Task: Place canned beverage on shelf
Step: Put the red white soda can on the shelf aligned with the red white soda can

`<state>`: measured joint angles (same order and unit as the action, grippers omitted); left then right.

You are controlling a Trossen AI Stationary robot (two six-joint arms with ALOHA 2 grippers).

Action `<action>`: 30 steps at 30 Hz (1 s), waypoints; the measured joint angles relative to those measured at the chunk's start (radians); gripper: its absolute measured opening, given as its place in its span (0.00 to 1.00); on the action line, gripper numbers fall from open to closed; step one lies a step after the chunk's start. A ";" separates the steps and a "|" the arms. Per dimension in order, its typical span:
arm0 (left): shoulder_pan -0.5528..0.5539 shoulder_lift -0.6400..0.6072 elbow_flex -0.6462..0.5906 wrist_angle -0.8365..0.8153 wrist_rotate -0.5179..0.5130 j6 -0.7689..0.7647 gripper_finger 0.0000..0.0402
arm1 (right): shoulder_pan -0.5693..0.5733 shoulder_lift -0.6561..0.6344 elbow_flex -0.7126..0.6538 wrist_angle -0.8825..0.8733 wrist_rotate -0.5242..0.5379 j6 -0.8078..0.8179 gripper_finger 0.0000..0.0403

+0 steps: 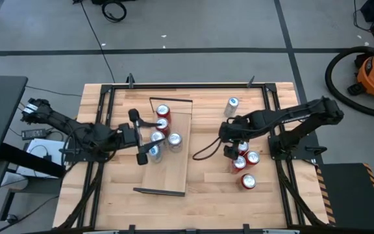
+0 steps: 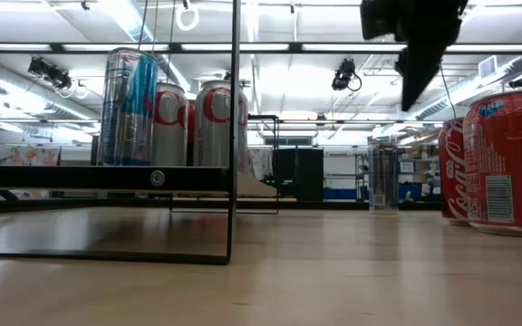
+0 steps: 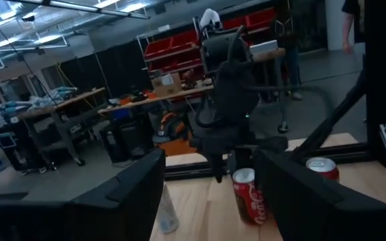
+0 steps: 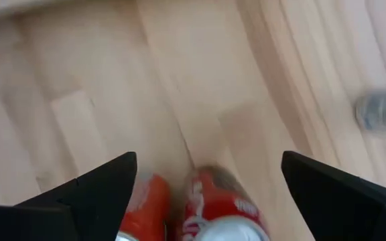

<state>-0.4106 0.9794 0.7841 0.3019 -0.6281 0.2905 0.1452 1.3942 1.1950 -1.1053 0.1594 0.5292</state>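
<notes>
While four cans [image 1: 163, 130] already stand on the shelf [image 1: 174, 166] beside the left gripper [image 1: 147, 135], whose jaws gape empty, the right gripper [image 1: 234, 148] hovers wide open, holding nothing, over red cans [image 1: 244, 166] on the counter [image 1: 206, 188], seemingly lining up another pick.

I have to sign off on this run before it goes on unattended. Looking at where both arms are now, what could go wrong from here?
1. The right gripper hangs open over tightly packed red cans; closing on one could knock over its neighbour.
2. The left gripper sits open right beside the cans on the shelf; a swing could topple them.
3. The shelf's cans cluster at one end, so a new can may bump them.
</notes>
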 joint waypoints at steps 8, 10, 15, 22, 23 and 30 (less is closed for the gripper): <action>-0.003 0.000 0.000 -0.015 -0.005 -0.002 0.62 | 0.017 0.006 -0.027 -0.088 0.039 0.164 0.97; -0.003 0.000 0.000 -0.023 -0.005 -0.008 0.62 | 0.018 0.002 -0.056 -0.098 0.036 0.190 0.98; -0.003 0.000 0.000 -0.036 -0.005 -0.014 0.62 | 0.018 -0.011 -0.135 -0.077 -0.013 0.234 0.98; -0.002 0.000 0.000 -0.043 -0.036 -0.014 0.62 | -0.010 -0.014 -0.239 0.013 -0.094 0.221 0.97; -0.002 0.000 0.000 -0.043 -0.037 -0.013 0.62 | -0.016 -0.013 -0.250 0.022 -0.104 0.214 0.97; -0.032 -0.040 0.000 -0.121 -0.040 -0.010 0.62 | -0.041 -0.014 -0.264 0.032 -0.112 0.139 0.86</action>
<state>-0.4429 0.9394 0.7841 0.1804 -0.6680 0.2801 0.1044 1.3804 0.9310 -1.0737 0.0475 0.6684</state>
